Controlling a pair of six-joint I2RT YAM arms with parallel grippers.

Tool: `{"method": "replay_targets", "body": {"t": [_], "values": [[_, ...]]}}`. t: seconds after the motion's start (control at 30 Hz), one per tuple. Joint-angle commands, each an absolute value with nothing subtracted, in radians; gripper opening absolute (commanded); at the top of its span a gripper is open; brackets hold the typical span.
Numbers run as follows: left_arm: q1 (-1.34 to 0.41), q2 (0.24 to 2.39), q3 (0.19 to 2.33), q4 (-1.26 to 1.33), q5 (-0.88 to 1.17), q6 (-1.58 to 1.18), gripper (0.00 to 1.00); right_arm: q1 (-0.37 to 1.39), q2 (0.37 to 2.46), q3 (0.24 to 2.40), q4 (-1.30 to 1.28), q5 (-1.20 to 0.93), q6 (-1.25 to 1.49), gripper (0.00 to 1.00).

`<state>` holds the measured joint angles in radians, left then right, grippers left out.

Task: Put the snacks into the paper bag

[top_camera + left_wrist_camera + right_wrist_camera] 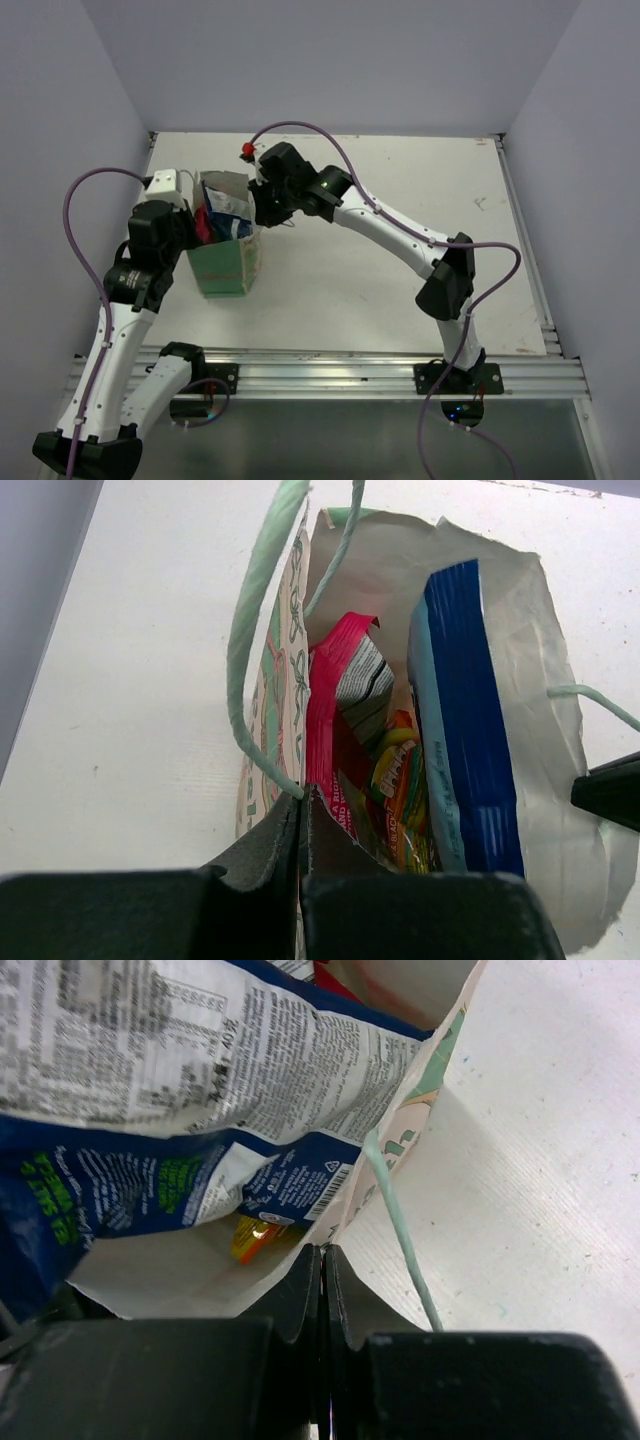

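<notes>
The mint-green paper bag (225, 262) stands upright at the table's left. My left gripper (193, 226) is shut on its left rim (290, 680). My right gripper (262, 205) is shut on the opposite rim (400, 1130). Inside the bag stand the magenta packet (326, 705), the orange packet (400, 780) and the blue-and-white packet (470, 730). The right wrist view shows the blue-and-white packet (180, 1090) over the orange one (255, 1238). I cannot pick out the red-and-dark packet for sure. In the wrist views the left gripper (302, 798) and the right gripper (322, 1250) have their jaws pressed together on the paper.
A small red cable plug sits on my right gripper's camera. String handles (250, 630) (400, 1230) hang loose by the rims. White walls close the left, back and right sides. A metal rail (330, 372) runs along the front.
</notes>
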<state>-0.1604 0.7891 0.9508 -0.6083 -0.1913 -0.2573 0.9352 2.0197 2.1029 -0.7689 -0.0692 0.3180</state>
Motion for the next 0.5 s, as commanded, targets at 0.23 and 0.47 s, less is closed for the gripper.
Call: {"method": "replay_targets", "body": {"t": [0.23,0.47], "values": [[-0.179,0.753,0.988,-0.595,-0.156,-0.270,0.00,0.931,2.007,2.238,-0.911,0.034,0.264,0.00],[-0.199,0.759,1.023,-0.537,-0.049,-0.345,0.00,0.931,1.887,2.250,-1.017,0.184,0.245,0.00]]}}
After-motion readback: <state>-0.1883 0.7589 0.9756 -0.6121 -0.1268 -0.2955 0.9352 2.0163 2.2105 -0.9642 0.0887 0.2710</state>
